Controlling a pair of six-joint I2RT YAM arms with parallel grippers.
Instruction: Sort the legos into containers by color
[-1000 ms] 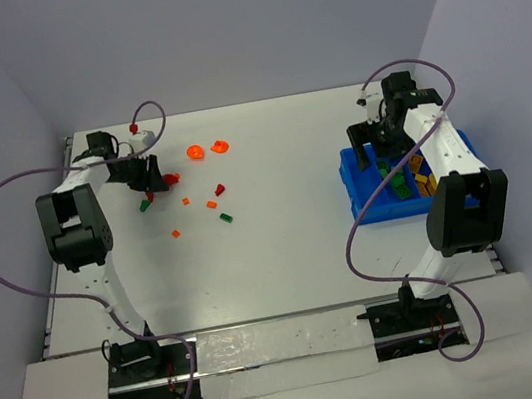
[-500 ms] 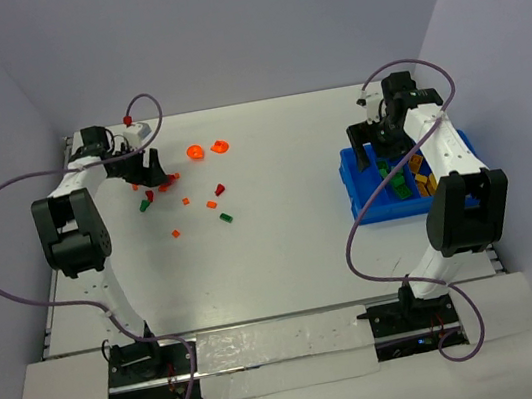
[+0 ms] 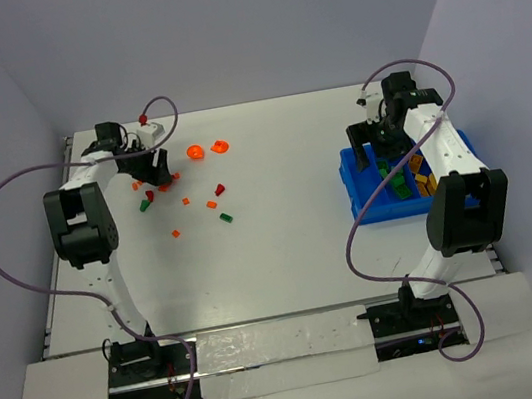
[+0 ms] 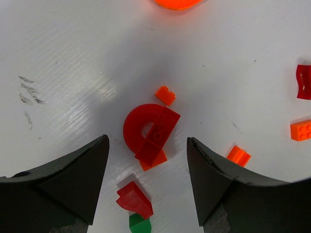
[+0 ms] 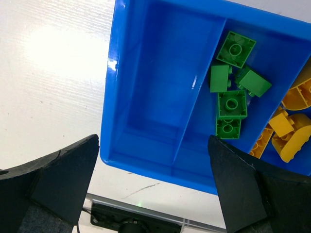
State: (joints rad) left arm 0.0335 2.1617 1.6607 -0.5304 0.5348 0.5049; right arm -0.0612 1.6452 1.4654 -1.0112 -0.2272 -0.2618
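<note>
An orange round piece (image 4: 177,3) is getting cut off at the top of the left wrist view, and a green scrap (image 4: 140,225) at the bottom (too little is showing to tell its shape). Yellow bricks (image 5: 291,141) are running out of the right wrist view at the bin's right side. The bin (image 5: 160,63) is showing glossy blue plastic, and studded green bricks (image 5: 232,104) are lying in the bin compartment beside the yellow ones. The right gripper (image 5: 153,141) is hovering over the bin's corner, jaws spread wide and gripping nothing. Well left of the bin, on the faintly ridged white table (image 4: 73,73), the left gripper (image 4: 146,139) is hanging with jaws apart and holding nothing. A smooth red arch (image 4: 163,124) is lying untouched between its fingers, resting on an orange brick (image 4: 154,162).
</note>
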